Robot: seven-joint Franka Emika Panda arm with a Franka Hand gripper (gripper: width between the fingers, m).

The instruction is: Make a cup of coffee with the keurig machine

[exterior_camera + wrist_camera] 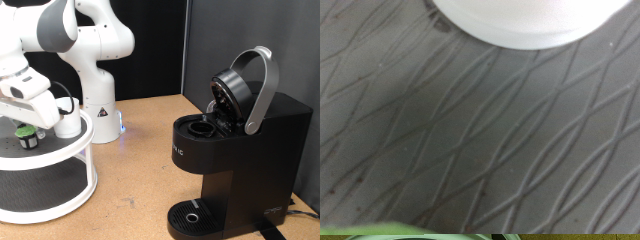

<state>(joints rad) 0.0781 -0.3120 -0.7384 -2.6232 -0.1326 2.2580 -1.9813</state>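
On table (140, 150), keurig machine (235, 150) gapes; rack (60, 175) holds cup (68, 120).

stand: white round two-tier shelf (60, 160), exterior view's left, dark ribbed mat (470, 130) on top
pod: small, dark, green-topped (27, 134), on stand's top tier
table: tan wood (140, 175)
backdrop: black curtain (250, 40)

You see the small white cylindrical mug (68, 122) upright on the exterior view's left, and the boxy matte black brewer (235, 150) at right, its silver-handled lid raised open.
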